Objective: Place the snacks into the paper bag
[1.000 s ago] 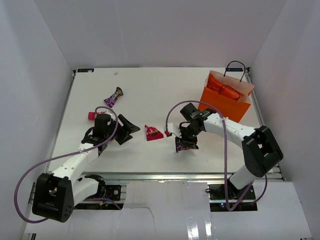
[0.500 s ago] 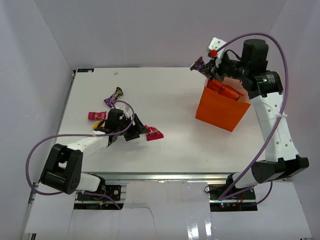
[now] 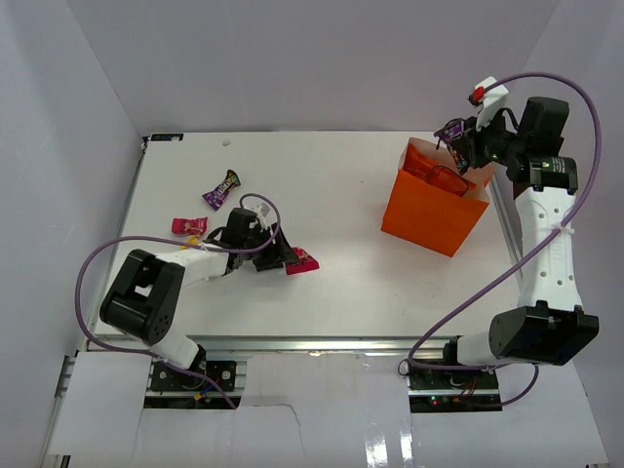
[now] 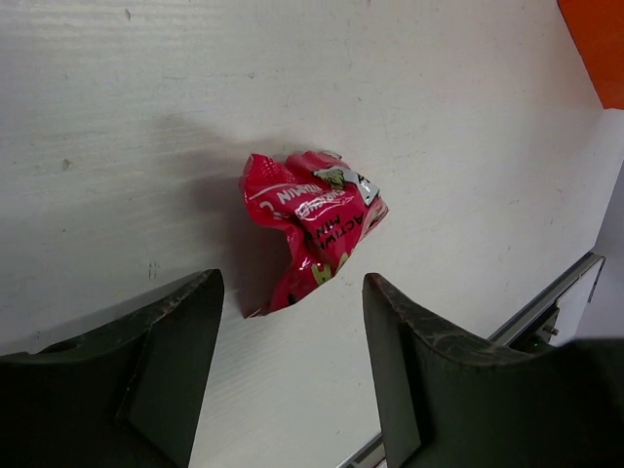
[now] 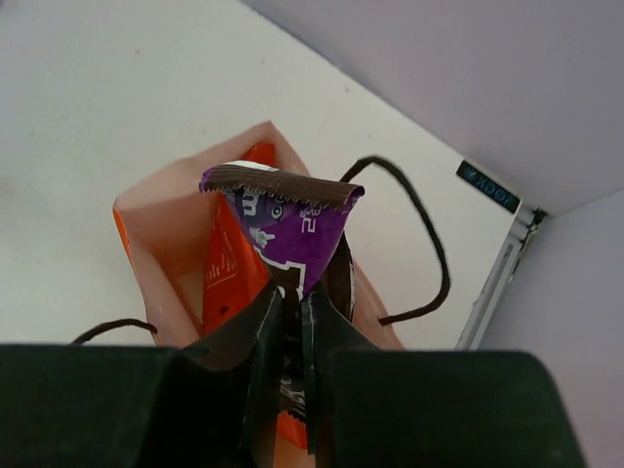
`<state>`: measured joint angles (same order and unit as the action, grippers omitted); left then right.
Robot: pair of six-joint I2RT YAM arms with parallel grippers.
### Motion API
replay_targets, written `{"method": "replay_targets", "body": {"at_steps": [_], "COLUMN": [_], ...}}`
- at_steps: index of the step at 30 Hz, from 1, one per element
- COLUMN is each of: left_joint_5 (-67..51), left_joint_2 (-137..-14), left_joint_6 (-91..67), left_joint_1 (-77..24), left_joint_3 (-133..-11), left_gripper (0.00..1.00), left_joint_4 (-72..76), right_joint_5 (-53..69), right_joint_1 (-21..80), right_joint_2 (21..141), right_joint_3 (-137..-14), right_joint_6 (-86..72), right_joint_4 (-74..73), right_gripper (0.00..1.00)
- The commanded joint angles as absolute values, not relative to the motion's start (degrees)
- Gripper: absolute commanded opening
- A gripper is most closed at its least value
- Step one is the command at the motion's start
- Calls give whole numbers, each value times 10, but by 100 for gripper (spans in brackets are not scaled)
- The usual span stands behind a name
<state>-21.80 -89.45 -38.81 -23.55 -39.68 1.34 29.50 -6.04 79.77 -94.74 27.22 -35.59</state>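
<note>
Right pincer (image 5: pixel 291 304), pinched shut on a glossy purple packet (image 5: pixel 285 229), has swung over the paper bag (image 3: pixel 429 210); left pincer (image 4: pixel 292 292), wide open, has reached a crumpled pink packet (image 4: pixel 312 219).

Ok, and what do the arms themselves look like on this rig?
The left arm and right arm are alike: white links between bulky black joint housings, each trailing a loose purple cable. The left end effector and right end effector each have two black wedge-shaped fingers with scuffed edges. A white bracket with a small red tip sits on the right wrist.
</note>
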Motion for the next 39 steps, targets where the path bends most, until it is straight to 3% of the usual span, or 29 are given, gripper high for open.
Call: {"method": "replay_targets", "body": {"at_steps": [1, 6, 11, 15, 20, 25, 31, 39], "left_joint_5": [-214, -214, -227, -236, -246, -258, -300, -328], "left_joint_2": [-899, -912, -925, -919, -905, -891, -828, -854], "left_joint_6": [-372, -365, -360, -355, -344, -335, -346, -384], "left_joint_1": [-240, -241, -242, -242, -242, -242, -246, -305], "left_joint_3": [-423, -434, -436, -436, -433, -439, -478, -714], "left_gripper": [69, 63, 46, 31, 12, 1, 0, 0], "left_joint_4": [30, 30, 35, 47, 69, 75, 90, 158], "right_joint_5": [295, 301, 321, 342, 381, 420, 459, 486], "right_joint_1": [-67, -76, -87, -98, -123, -148, -183, -214], "right_joint_2": [776, 773, 773, 771, 772, 770, 758, 728], "right_joint_3": [-921, -909, -923, -940, -966, -972, -970, -933], "right_joint_6": [281, 299, 299, 282, 244, 219, 203, 171], "right_joint_4": [-346, -367, -381, -387, -387, -385, -380, -345], "right_gripper": [14, 34, 58, 64, 66, 67, 68, 69]}}
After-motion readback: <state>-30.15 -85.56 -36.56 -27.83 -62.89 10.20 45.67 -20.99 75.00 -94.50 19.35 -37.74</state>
